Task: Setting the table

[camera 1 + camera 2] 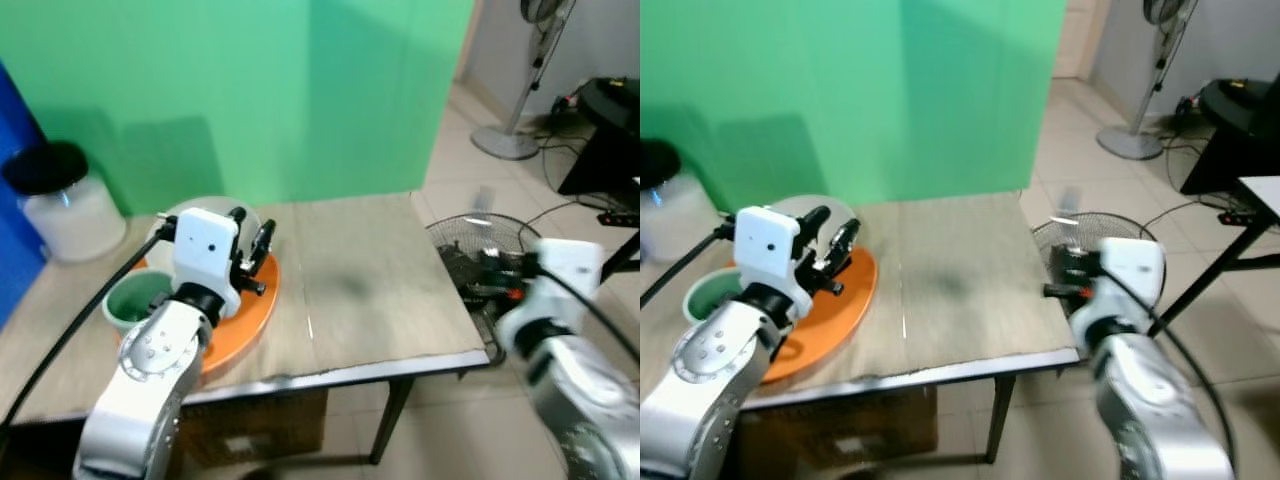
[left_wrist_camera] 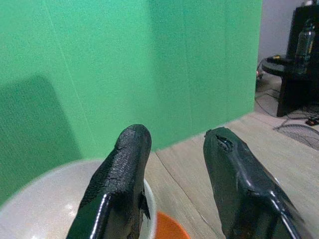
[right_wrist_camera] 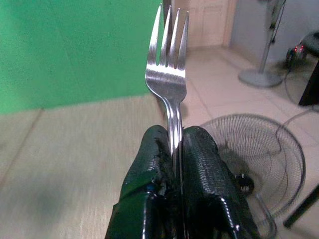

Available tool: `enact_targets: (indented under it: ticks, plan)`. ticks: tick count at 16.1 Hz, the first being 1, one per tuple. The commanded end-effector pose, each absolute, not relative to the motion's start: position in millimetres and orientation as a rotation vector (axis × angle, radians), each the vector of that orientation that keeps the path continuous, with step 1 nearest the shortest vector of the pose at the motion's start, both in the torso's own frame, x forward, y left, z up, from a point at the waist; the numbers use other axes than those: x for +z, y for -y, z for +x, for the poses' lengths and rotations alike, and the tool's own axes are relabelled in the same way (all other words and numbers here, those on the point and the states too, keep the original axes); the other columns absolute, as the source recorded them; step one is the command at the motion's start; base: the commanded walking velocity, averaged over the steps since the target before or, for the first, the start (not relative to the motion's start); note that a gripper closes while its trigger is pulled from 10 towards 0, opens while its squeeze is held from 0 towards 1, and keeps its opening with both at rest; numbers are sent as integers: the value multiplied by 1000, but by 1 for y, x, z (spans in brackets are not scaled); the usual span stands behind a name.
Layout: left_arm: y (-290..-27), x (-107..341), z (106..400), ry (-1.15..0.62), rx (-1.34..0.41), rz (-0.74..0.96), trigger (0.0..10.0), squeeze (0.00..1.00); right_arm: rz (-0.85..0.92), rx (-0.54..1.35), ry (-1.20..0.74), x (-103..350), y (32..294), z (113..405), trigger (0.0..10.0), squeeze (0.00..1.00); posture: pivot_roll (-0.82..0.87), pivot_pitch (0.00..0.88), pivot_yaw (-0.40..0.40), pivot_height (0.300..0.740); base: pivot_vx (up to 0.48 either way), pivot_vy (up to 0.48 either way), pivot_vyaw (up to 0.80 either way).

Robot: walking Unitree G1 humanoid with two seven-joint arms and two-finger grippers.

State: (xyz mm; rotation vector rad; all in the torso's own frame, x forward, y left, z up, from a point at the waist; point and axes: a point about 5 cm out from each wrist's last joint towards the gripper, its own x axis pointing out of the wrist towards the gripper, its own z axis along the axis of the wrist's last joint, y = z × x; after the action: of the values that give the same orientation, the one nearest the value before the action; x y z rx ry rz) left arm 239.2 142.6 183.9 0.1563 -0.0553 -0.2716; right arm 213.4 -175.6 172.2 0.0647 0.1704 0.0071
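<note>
Leftmost, at about nine o'clock on the pale wood-grain table [image 1: 370,290], sits a translucent white jar with a black lid [image 1: 58,200] against the green backdrop [image 1: 250,90]. Next comes the flat round orange plate [image 1: 250,305], with a green-lined cup [image 1: 135,298] at its nine o'clock and a shallow white bowl [image 2: 45,199] at its twelve o'clock. The left gripper [image 1: 250,245] hovers over the plate's far rim, fingers [image 2: 122,174] parted and holding nothing.

Moving on, the middle of the table is bare wood, and that looks the likeliest landing spot. At about three o'clock, past the table's edge and above a fan grille lying on the tiled floor [image 1: 480,240], the right gripper [image 3: 174,149] is clenched on the handle of a silver four-tined metal fork [image 3: 168,64], tines pointing away from the wrist.

To do this well, I would bring the fork in over the table first, then lower it until the handle lies nearly flat, just beside the plate at its three o'clock, tines toward the backdrop. Release only once the fork touches wood, otherwise it may bounce or skid toward the edge. Keeping the left arm still avoids a collision over the plate.
</note>
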Motion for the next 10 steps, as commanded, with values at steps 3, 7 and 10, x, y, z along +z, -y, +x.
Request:
enact_targets:
  ticks: [3,7,10]
  plan:
    - [-149,173,232,8,-241,164,10000,0,37,-35,-160,171,179,204,10000,0,127,0,-9,740,0,0,-800]
    - [-140,166,232,-14,-326,171,10000,0,-64,-27,-209,154,196,175,10000,0,96,0,37,740,0,0,-800]
    - [-141,165,238,-15,-349,154,10000,0,-81,-41,-198,155,203,173,10000,0,75,0,62,740,0,0,-800]
